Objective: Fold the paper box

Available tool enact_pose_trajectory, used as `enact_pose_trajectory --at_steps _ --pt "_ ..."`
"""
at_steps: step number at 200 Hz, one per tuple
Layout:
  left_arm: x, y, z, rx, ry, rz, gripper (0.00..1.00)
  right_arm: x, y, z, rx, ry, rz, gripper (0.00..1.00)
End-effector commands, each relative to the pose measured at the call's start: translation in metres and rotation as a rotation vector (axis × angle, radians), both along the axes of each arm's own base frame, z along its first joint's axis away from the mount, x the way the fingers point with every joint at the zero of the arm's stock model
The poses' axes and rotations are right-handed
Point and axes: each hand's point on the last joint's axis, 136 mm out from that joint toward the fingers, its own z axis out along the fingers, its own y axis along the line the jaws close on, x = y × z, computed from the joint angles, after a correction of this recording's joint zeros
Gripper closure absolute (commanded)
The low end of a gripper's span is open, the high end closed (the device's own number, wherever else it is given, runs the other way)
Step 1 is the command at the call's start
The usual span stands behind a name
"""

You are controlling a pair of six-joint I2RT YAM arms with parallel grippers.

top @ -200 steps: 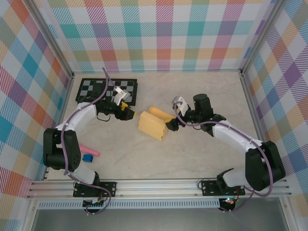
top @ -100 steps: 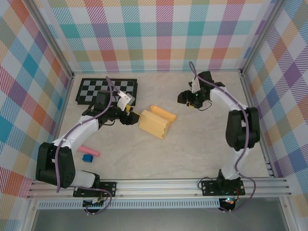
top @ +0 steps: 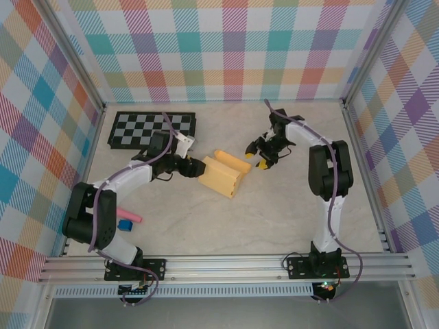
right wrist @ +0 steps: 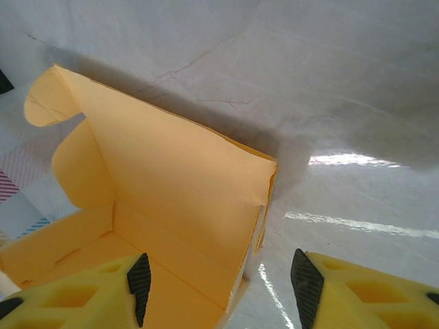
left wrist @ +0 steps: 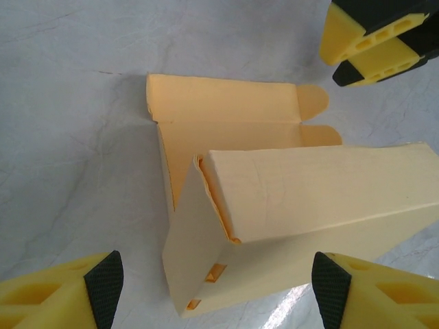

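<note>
The paper box (top: 219, 179) is yellow-orange card, partly folded, lying mid-table with its lid flap (top: 232, 161) standing open toward the back right. My left gripper (top: 194, 166) is at the box's left end. In the left wrist view its jaws stand open (left wrist: 218, 291) on either side of the box's near corner (left wrist: 206, 274), apart from the card. My right gripper (top: 256, 157) is at the flap end. In the right wrist view it is open (right wrist: 219, 288), with the box's end wall (right wrist: 264, 205) between the fingers, untouched, and the orange inside (right wrist: 158, 192) showing.
A black-and-white checkerboard (top: 152, 130) lies at the back left, just behind my left arm. A pink piece (top: 127, 215) and a blue piece (top: 124, 225) sit near the left arm's base. Plaid walls close in three sides.
My right arm swung up to the back, then came down to the box's flap end, its jaws narrowing. My left gripper slid right to the box's left end.
</note>
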Motion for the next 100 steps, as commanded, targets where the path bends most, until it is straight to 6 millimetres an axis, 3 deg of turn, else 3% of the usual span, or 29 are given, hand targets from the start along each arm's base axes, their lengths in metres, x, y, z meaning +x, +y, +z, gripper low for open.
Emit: enact_pose_trajectory --at_steps 1,50,78,100 --pt "0.009 -0.012 0.009 -0.024 -0.028 -0.003 0.25 -0.009 0.003 -0.005 -0.009 0.095 -0.036 0.44" --pt "0.006 -0.016 0.000 -0.020 -0.008 -0.010 0.26 -0.018 0.003 -0.019 -0.064 0.129 -0.008 0.44" --pt "0.006 -0.016 0.000 -0.024 -0.012 -0.008 0.27 -0.018 0.005 -0.026 -0.083 0.138 -0.005 0.49" --pt "0.005 -0.014 -0.003 -0.015 -0.013 0.001 0.27 -0.015 0.009 -0.028 -0.082 0.140 0.001 0.57"
